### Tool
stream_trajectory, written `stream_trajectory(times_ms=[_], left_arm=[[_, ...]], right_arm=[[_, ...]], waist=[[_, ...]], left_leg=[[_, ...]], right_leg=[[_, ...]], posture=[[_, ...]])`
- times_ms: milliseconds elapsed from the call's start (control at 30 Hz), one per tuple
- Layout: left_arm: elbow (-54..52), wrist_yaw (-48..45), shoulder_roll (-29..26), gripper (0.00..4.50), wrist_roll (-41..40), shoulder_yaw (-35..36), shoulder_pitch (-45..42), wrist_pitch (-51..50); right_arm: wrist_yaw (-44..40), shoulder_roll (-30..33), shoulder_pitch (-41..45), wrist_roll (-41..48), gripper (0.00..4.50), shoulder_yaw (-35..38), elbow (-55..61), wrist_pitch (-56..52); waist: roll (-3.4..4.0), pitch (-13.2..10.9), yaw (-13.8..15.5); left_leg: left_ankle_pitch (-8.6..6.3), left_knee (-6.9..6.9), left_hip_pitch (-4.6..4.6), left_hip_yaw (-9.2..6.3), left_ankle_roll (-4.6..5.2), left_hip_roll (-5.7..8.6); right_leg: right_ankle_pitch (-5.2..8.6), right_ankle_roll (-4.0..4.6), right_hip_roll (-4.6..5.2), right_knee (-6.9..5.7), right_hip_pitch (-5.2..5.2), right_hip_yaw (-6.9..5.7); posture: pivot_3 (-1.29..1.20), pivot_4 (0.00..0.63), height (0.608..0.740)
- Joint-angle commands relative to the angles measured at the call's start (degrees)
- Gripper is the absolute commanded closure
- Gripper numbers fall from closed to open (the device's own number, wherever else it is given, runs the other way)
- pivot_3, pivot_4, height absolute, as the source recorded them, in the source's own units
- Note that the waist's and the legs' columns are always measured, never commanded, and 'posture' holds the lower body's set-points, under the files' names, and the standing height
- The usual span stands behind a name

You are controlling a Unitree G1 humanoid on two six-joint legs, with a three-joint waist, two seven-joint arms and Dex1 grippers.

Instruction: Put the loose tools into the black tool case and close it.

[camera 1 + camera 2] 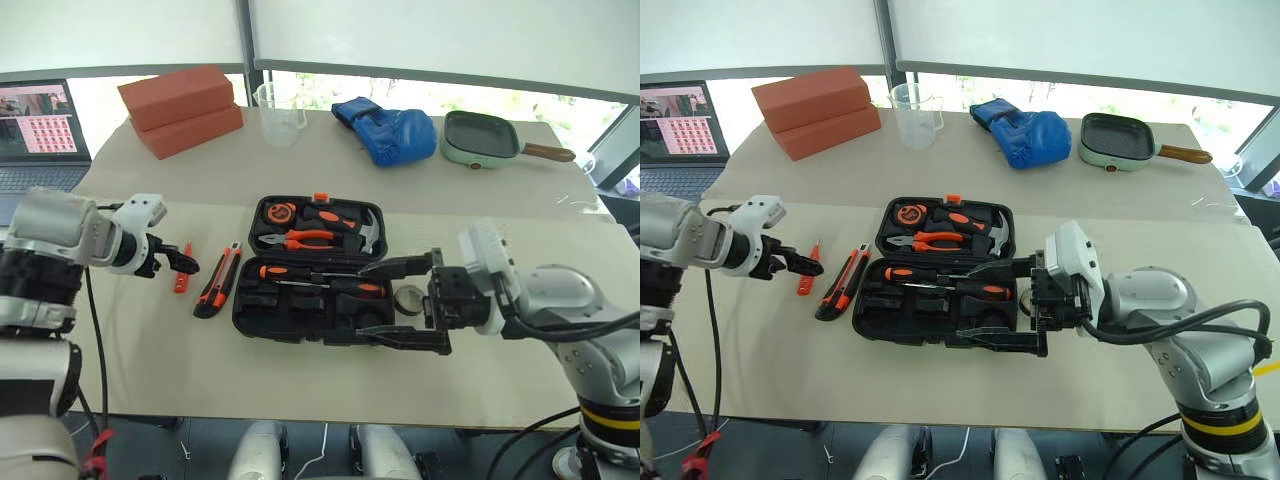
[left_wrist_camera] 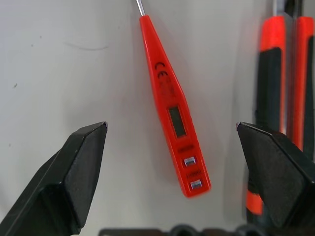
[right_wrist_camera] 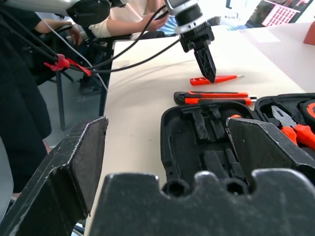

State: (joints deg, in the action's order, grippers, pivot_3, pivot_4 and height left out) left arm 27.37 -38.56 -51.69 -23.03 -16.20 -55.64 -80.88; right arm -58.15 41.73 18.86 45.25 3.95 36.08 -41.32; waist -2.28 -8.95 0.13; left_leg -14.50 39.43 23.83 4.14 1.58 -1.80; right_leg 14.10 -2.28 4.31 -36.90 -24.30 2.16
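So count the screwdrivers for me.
2. Both lie side by side in the front half of the open black tool case: one screwdriver nearer the hinge, the other screwdriver just in front. More could be hidden.

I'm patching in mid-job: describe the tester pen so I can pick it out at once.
Start at the open black tool case mid-table and look to its left side. Two orange tools lie there; the tester pen is the outer one, under the open left gripper. It is slimmer and shorter than the utility knife beside the case.
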Motion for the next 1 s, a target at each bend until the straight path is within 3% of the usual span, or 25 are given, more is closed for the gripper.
stream_trajectory(times_ms=[33, 100, 233, 500, 600, 733, 900, 1000], left_arm=[[5.8, -2.7, 1.0, 0.0, 3.4, -2.1, -3.2, 2.5], [8.7, -4.5, 2.2, 0.0, 5.0, -3.7, -3.8, 4.3], [14.1, -7.1, 4.6, 1.05, 7.9, -4.8, -4.7, 7.5], [18.7, -7.2, 5.3, 4.04, 12.6, -0.4, -4.6, 15.7], [16.9, -10.3, 3.8, 4.1, 13.6, 0.8, -3.8, 22.8], [9.4, -22.2, -0.1, 4.1, 14.2, 0.1, -2.3, 35.6], [-6.5, -37.8, -2.7, 4.1, 12.6, 1.4, 1.7, 61.1], [-13.5, -45.5, -2.4, 4.1, 11.9, -0.4, 2.6, 63.8]], right_arm=[[2.1, 0.4, -0.3, 2.0, 0.02, 2.0, 2.9, 0.7], [2.8, 0.7, -0.6, 2.7, 0.02, 2.3, 3.5, 0.7], [3.5, 1.6, -0.7, 3.5, 0.0, 2.6, 4.6, 0.9], [4.2, 3.6, -1.3, 2.9, 0.0, 2.8, 4.9, 1.5], [4.3, 4.1, -1.7, 3.4, 0.0, 3.1, 5.0, 1.3], [3.9, 5.6, -3.6, 4.2, 0.0, 4.3, 5.2, 0.9], [4.5, 6.4, -5.7, 6.2, 0.0, 6.5, 5.1, 0.7], [6.5, 6.3, -6.0, 8.4, 0.0, 7.8, 5.5, -0.4]], waist=[[-0.01, 0.0, 0.0], [0.0, 0.0, 0.1], [0.03, 0.0, 0.4], [0.12, 0.1, 0.7], [0.12, 0.1, 0.7], [-0.06, 0.0, 0.6], [-0.11, -0.1, 0.7], [-0.11, -0.1, 0.6]], left_leg=[[0.0, 0.0, 0.0, -0.01, 0.0, -0.01], [0.0, 0.02, -0.01, -0.02, 0.0, 0.01], [0.0, 0.14, -0.03, -0.03, 0.01, 0.01], [-0.03, 0.33, -0.03, -0.09, 0.06, 0.03], [-0.02, 0.36, -0.03, -0.11, 0.06, 0.02], [-0.01, 0.39, 0.09, -0.12, 0.06, -0.02], [-0.04, 0.46, 0.45, -0.18, 0.1, -0.06], [-0.1, 0.47, 0.44, -0.16, 0.2, -0.06]], right_leg=[[0.0, 0.0, 0.0, 0.0, 0.0, 0.01], [0.01, -0.01, 0.01, -0.02, 0.01, 0.01], [0.02, -0.02, 0.02, -0.11, 0.06, 0.0], [0.03, -0.09, 0.06, -0.16, 0.16, -0.02], [0.03, -0.08, 0.07, -0.21, 0.16, -0.03], [0.02, -0.07, 0.05, -0.21, 0.08, -0.06], [0.0, -0.09, 0.11, -0.09, -0.09, -0.19], [-0.03, -0.14, 0.15, 0.09, -0.02, -0.16]], posture=[[0.0, 0.15, 0.738], [0.0, 0.15, 0.738], [0.0, 0.15, 0.738], [0.0, 0.15, 0.738], [0.0, 0.15, 0.738], [0.0, 0.15, 0.738], [0.0, 0.15, 0.738], [0.0, 0.15, 0.738]])
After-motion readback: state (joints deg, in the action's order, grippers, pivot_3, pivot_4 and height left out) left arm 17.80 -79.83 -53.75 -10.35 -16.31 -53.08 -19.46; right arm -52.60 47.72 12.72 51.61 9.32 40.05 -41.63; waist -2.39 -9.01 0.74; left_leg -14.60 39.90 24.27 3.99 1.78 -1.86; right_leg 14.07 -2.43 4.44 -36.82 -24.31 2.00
